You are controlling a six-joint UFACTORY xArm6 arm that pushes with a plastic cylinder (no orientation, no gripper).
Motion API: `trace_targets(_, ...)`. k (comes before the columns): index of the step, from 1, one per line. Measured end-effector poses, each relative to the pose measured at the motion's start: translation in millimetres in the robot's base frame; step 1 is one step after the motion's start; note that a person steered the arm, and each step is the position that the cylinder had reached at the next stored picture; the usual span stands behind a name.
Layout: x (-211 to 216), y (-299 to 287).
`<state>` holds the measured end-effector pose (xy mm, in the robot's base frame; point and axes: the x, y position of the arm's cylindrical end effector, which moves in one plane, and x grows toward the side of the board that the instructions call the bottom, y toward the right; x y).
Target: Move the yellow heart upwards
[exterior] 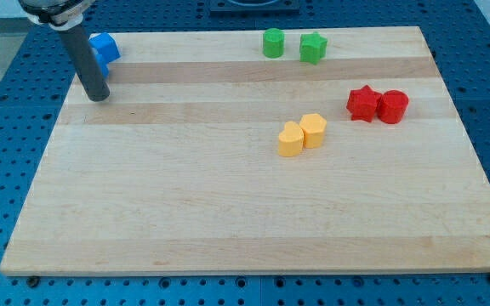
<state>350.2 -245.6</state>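
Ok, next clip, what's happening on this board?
A rod-ended arm is meant to push the yellow heart upwards. My tip sits far off at the view's top left, beside the blue block. The heart rests mid-board, touching a yellow hexagon block, untouched by the tip. Green blocks sit at the back and red blocks farther right.

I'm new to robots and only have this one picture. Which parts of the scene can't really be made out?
- Blue blocks: my rod covers their left part, so shapes and number are unclear.
- Arm above my tip: cut off by the view's top edge.
- Yellow heart: touches the other yellow block; its far side is hidden.
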Motion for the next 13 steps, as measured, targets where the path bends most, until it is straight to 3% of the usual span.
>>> trace_targets(2, 0.7, 0.0)
trace_targets(3, 37.0, 43.3)
trace_targets(5, 142.2, 218.8)
trace_targets(6, 160.4, 323.6)
trace_targets(7, 141.3, 386.7)
trace_targets(9, 102.4, 334.0)
trace_targets(11, 98.2, 306.7)
trace_targets(12, 91.2, 237.1)
trace_targets(13, 107.4, 236.3)
